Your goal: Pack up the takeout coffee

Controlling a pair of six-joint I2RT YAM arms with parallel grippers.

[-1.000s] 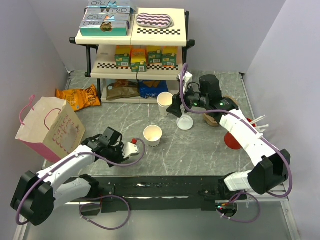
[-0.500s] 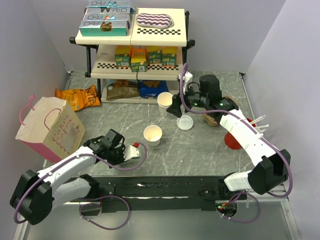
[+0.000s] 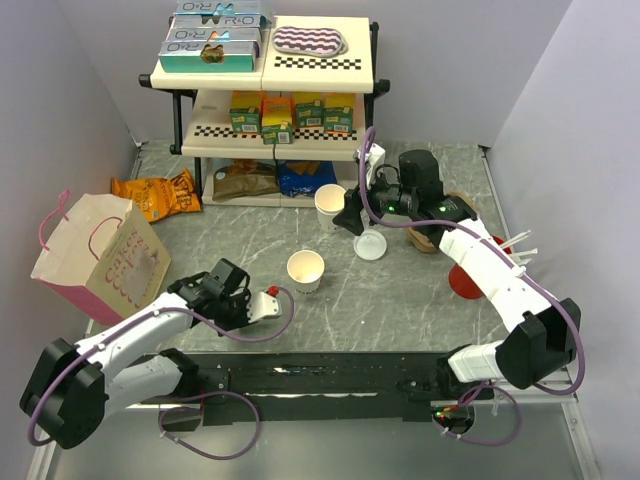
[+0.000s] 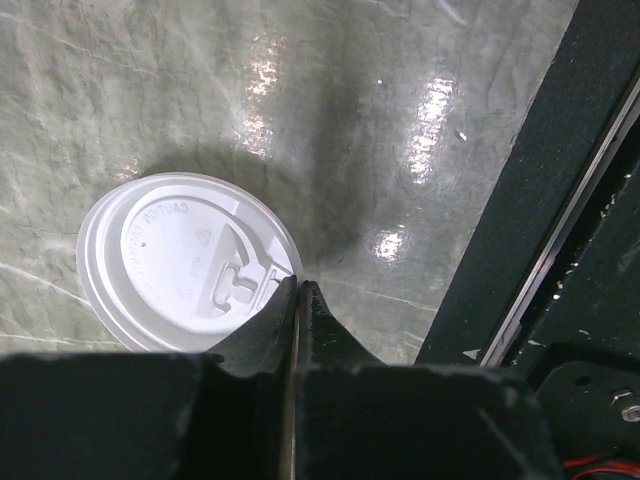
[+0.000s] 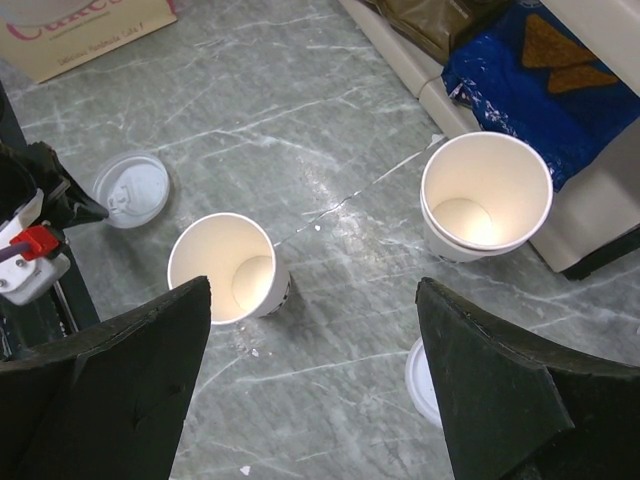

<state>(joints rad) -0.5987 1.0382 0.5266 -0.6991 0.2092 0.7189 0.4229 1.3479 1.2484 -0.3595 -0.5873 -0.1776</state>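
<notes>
No lidded cup shows. A single cream paper cup (image 3: 305,270) stands open and upright mid-table; it also shows in the right wrist view (image 5: 222,265). A round white plastic lid (image 4: 185,262) lies flat near the table's front edge, and shows in the right wrist view (image 5: 130,188). My left gripper (image 3: 255,300) (image 4: 298,287) is shut, pinching that lid's rim, with one finger over the lid and one outside it. My right gripper (image 3: 352,222) (image 5: 312,290) is wide open and empty, hovering above the table between the single cup and a second white lid (image 3: 370,245) (image 5: 422,385).
A stack of lidless cream cups (image 3: 330,205) (image 5: 487,195) stands before the shelf rack (image 3: 270,150). A paper bag (image 3: 95,255) lies at the left, with an orange chip bag (image 3: 155,193) behind it. A red cup with straws (image 3: 470,275) is right. A black rail (image 3: 320,375) runs along the front.
My left gripper has closed, with the lid at its tips. The right arm has not moved.
</notes>
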